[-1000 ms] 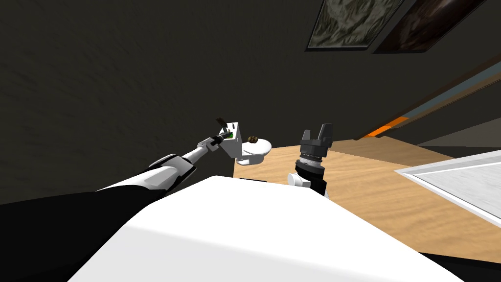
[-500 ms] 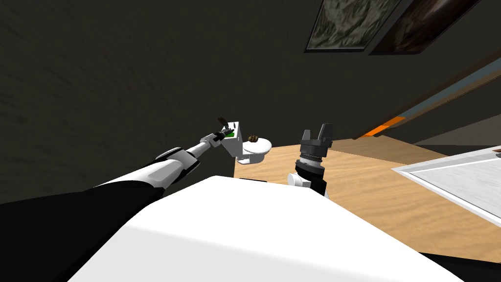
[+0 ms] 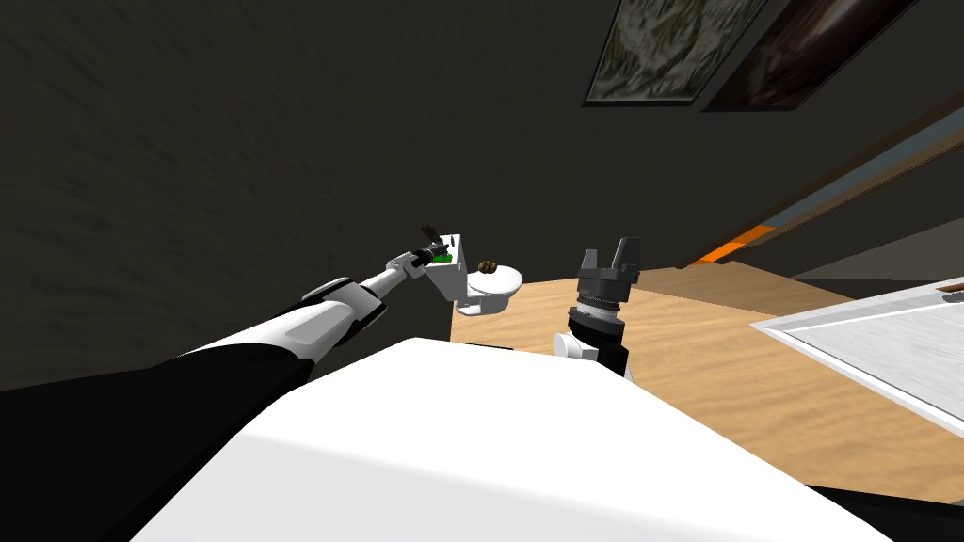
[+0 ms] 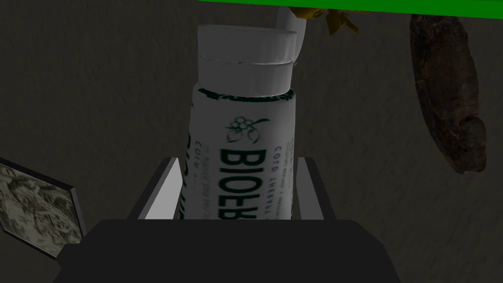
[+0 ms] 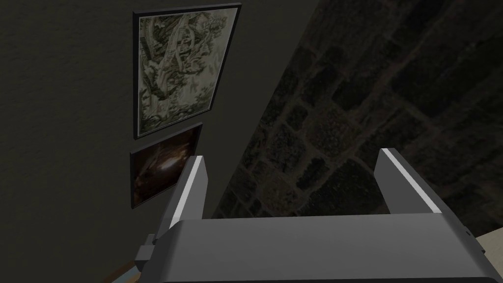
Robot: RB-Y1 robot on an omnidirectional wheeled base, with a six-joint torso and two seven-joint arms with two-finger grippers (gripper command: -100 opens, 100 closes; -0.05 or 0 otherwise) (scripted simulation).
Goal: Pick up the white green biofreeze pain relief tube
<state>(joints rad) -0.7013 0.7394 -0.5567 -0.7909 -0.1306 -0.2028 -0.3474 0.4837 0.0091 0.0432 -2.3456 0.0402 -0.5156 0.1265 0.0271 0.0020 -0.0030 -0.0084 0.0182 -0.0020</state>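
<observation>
left tool (image 4: 237, 166) pinches the white tube (image 4: 240, 142) by its sides, at the white toilet (image 3: 485, 287), far left. a long brown lump (image 4: 447, 98) lies close beside the tube, a green edge (image 4: 393, 7) just beyond. right tool (image 5: 293, 159) spread.

Count: 1 tube (image 4: 240, 147); 2 tools, the left tool (image 4: 237, 164) and the right tool (image 5: 294, 162). 1 toilet (image 3: 494, 287), with 1 brown lump (image 3: 487, 267) on it; 1 long dark brown object (image 4: 447, 93). 2 framed pictures on the wall: a pale picture (image 5: 179, 69) and a dark picture (image 5: 164, 169).
</observation>
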